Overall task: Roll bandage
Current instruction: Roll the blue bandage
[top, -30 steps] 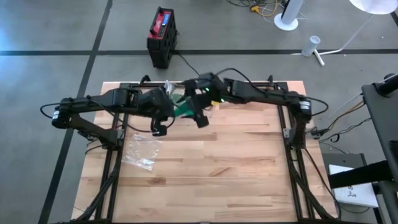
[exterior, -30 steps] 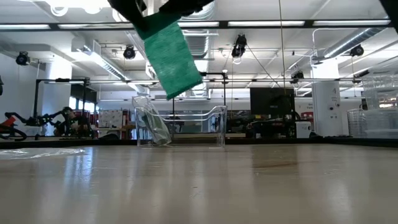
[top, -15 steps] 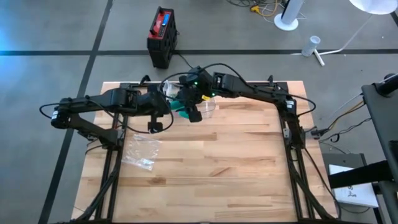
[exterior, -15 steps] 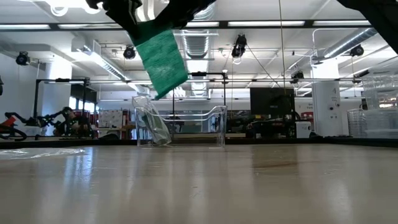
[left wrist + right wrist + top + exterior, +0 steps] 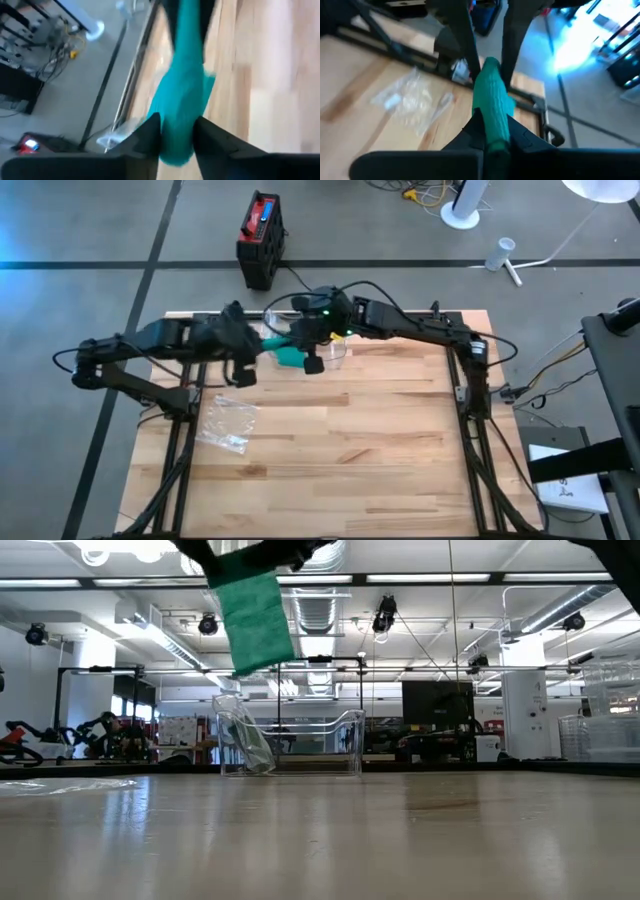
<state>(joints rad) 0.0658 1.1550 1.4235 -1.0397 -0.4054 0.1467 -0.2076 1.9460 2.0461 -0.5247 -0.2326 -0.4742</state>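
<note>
So nearest the front edge of the table (image 5: pixel 340 470) it's just bare wood; a bit further in, on the left side, there's a crumpled clear plastic bag (image 5: pixel 226 423) lying flat, well apart from the action; then, up toward the far edge, both arms meet in the air with the green bandage (image 5: pixel 250 620) strung between them. From the table-level camera it hangs well above the wood as a loose flat strip, tilted a little, nothing touching the surface.

The right gripper (image 5: pixel 492 132) has its jaws pinched together on one end of the bandage; its own camera shows the green cloth squeezed right between the two fingers. The left gripper (image 5: pixel 176 137) sits around the other end, green filling the gap between its fingers; whether it's actually squeezing or has gone slack I can't tell from here.

Behind the hands sits a clear plastic box (image 5: pixel 290 745) near the far edge, and off the table on the floor a red and black box (image 5: pixel 260 238).

My read on handling: it's light, soft, floppy stuff with zero stiffness; it'll droop and twist wherever it isn't held, and thin cloth could slip out of smooth jaws; best to grab it near the ends, across the full width, and keep it taut while winding.
</note>
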